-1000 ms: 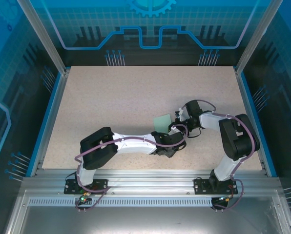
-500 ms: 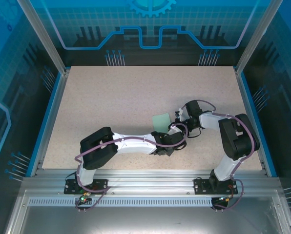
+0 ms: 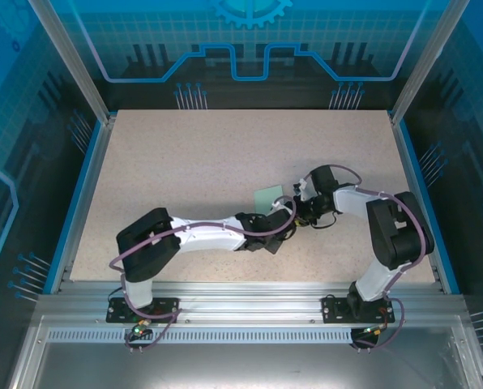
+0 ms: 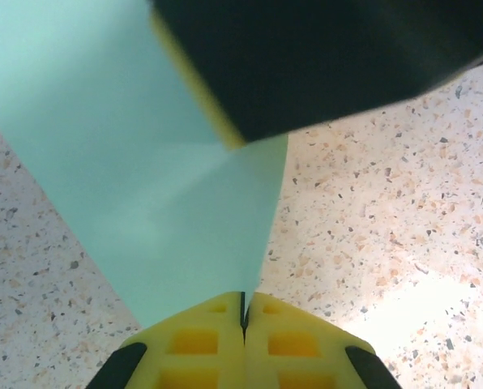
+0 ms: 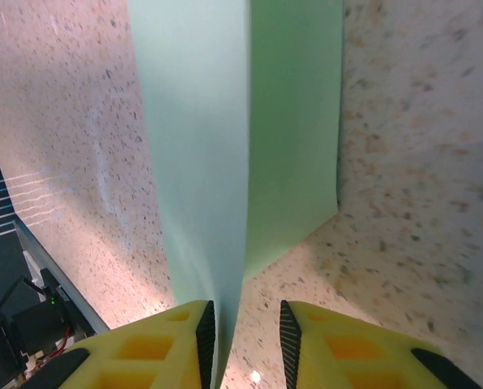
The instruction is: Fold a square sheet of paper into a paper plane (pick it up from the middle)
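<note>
**Left fingers clamped on the sheet, right fingers parted around its fold**

The square sheet of paper [image 3: 267, 197] sits a little right of the bench's [image 3: 185, 162] middle, where the two arms meet.

In the left wrist view, the left fingers [image 4: 194, 344] are pressed together with no gap. A narrowing corner of the sheet [image 4: 144, 162] runs down into their seam, so they are clamped on it. The speckled bench shows on both sides. A dark block [image 4: 322, 65] with a yellow edge covers the sheet's upper right part.

In the right wrist view, the right fingers [image 5: 347, 352] stand slightly apart. The sheet [image 5: 201, 121] shows two pale green faces meeting at a lengthwise crease. Its lower edge drops into the gap close against one finger and clear of the other.
</note>
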Robot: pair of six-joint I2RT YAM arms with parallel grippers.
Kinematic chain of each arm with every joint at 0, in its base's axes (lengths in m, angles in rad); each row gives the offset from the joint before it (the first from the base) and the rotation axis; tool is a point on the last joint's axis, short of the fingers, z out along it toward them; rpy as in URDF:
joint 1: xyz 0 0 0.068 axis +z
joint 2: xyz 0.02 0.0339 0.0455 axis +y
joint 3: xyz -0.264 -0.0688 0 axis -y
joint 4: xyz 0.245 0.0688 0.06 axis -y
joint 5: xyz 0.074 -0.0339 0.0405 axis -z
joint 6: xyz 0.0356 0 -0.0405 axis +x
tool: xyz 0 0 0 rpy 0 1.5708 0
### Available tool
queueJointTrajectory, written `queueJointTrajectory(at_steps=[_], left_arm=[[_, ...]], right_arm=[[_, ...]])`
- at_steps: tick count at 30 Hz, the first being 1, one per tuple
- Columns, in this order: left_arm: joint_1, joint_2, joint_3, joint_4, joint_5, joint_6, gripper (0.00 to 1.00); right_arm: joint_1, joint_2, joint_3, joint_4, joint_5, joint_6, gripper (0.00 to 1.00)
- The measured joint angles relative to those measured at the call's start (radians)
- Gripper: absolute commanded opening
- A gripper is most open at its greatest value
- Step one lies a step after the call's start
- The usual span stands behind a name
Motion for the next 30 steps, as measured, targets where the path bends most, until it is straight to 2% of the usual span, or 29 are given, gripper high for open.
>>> queueJointTrajectory(at_steps=[3,11,22,30], left_arm=[[0.027,-0.028,-0.033,0.036,0.058,-0.001,0.00],[0.047,-0.036,-0.065,0.084,0.149,-0.001,0.00],[0.047,-0.036,-0.063,0.087,0.187,0.003,0.00],[0.049,-0.036,-0.062,0.082,0.212,0.003,0.00]], right_arm=[[-0.013,-0.033,0.012,-0.024,0.025,-0.009,0.32],[0.025,-0.032,0.111,-0.050,0.067,-0.019,0.24],[0.108,0.213,0.360,-0.126,0.111,-0.093,0.23],[0.148,0.298,0.418,-0.214,0.202,-0.146,0.22]])
